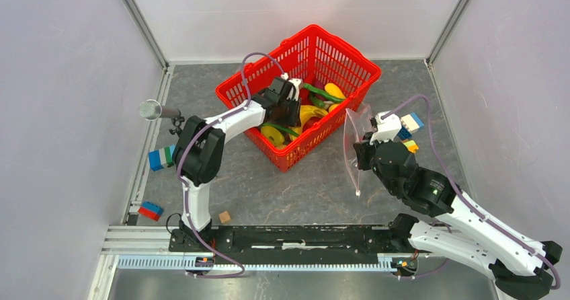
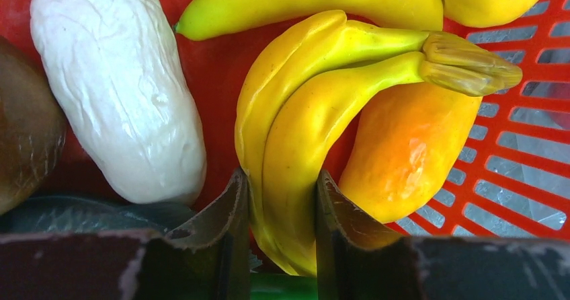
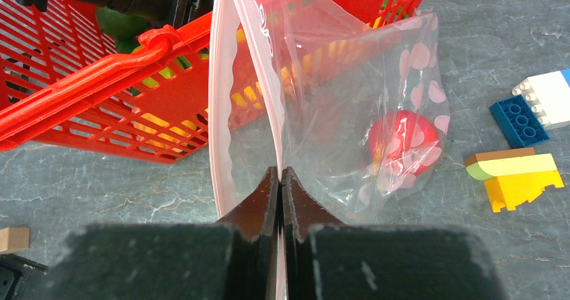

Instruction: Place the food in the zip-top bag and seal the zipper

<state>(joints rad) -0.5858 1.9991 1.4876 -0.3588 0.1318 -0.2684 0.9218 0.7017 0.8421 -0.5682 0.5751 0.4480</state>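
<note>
Inside the red basket [image 1: 349, 59], the left gripper [image 2: 282, 179] stands partly spread, its fingers pressing both sides of a yellow banana [image 2: 296, 125] that lies among other food. Just right of the basket, the right gripper [image 3: 279, 172] is pressed together on an edge of the zip-top bag [image 3: 336, 91]. The bag stands upright with a red fruit [image 3: 402, 142] inside.

left end effector [image 2: 282, 182] clamped, right [image 3: 279, 173] pinched

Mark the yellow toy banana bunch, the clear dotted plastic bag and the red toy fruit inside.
yellow toy banana bunch [image 2: 296, 145]: left wrist view, mid-body.
clear dotted plastic bag [image 3: 322, 145]: right wrist view, side wall.
red toy fruit [image 3: 403, 142]: right wrist view, its centre.
</note>
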